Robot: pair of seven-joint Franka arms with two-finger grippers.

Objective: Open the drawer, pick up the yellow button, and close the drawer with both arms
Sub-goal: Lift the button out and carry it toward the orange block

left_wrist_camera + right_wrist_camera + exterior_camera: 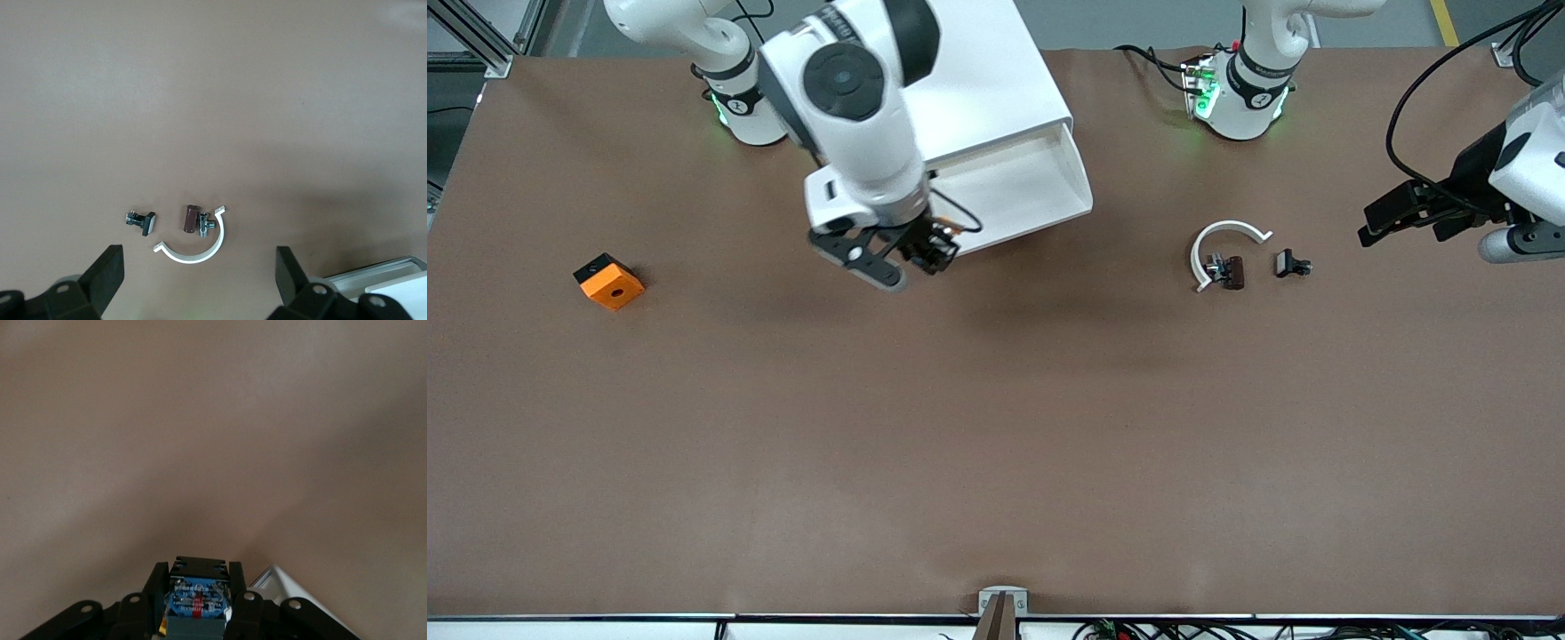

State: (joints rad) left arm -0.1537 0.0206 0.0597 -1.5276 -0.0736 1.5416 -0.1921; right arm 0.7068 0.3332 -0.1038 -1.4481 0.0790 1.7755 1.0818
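Note:
The drawer (1009,191) stands pulled out of the white cabinet (978,80), and what shows of its tray is bare. My right gripper (934,252) is over the table just off the drawer's front edge. It is shut on the button (943,242). In the right wrist view the gripper (198,577) clamps the button's dark body with a blue label (198,600), and a drawer corner (275,579) shows beside it. My left gripper (1383,222) is open and empty in the air at the left arm's end of the table. In its wrist view its fingers (107,273) are wide apart.
An orange block with a black hole (609,282) lies toward the right arm's end. A white curved ring (1223,242) with a small dark part (1232,271) and another black part (1291,264) lies near the left gripper. The ring also shows in the left wrist view (200,250).

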